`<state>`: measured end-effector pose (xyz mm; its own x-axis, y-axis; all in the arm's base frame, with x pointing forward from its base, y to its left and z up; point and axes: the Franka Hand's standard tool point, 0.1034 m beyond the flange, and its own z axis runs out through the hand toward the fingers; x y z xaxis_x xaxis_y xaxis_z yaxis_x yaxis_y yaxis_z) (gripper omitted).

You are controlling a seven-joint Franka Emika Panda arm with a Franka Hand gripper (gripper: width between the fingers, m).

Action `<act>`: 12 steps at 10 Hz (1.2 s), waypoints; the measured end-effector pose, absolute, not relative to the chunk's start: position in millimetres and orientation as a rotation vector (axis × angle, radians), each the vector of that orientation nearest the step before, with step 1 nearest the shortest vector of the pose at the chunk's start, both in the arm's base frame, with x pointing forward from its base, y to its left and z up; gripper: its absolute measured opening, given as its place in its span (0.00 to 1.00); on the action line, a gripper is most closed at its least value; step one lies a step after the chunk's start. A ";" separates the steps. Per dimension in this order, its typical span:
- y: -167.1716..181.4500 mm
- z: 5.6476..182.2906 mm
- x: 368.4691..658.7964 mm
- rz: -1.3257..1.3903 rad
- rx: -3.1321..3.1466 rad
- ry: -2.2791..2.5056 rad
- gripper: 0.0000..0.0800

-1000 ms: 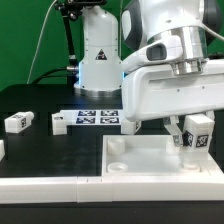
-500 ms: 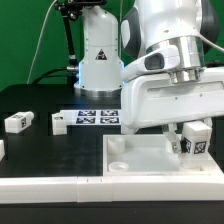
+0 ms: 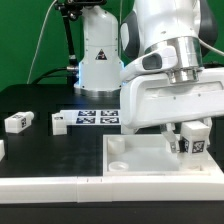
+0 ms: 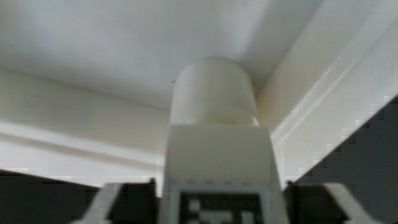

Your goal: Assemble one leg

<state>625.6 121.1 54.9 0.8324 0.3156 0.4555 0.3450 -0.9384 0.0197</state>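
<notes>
My gripper [image 3: 192,142] is shut on a small white leg [image 3: 194,145] with a black-and-white tag, held upright over the right part of the large white panel [image 3: 150,160]. In the wrist view the leg [image 4: 217,110] fills the middle, its rounded end pointing at the panel's surface [image 4: 89,60], with the fingers [image 4: 128,200] either side of its tagged base. Two more legs lie on the black table at the exterior view's left, one [image 3: 17,121] near the edge and one [image 3: 60,122] beside the marker board [image 3: 98,118]. A round corner socket [image 3: 118,148] shows on the panel's near left corner.
The robot's white base [image 3: 98,55] stands behind the marker board. A white ledge [image 3: 45,185] runs along the table's front edge beside the panel. Another white part [image 3: 2,149] peeks in at the exterior view's left edge.
The gripper with the leg has shifted slightly toward the exterior view's left and down over the panel between one second ago and half a second ago. Since then it has moved slightly further left.
</notes>
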 end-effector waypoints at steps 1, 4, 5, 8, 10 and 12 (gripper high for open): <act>121.1 54.9 625.6 -0.716 -2.946 -0.532 0.71; 121.2 54.9 625.6 -0.716 -2.946 -0.532 0.81; 121.2 54.9 625.6 -0.716 -2.946 -0.532 0.81; 120.2 65.6 626.1 -0.704 -2.951 -0.536 0.81; 120.3 77.2 625.2 -0.707 -2.952 -0.542 0.81; 121.0 85.0 626.5 -0.706 -2.953 -0.546 0.81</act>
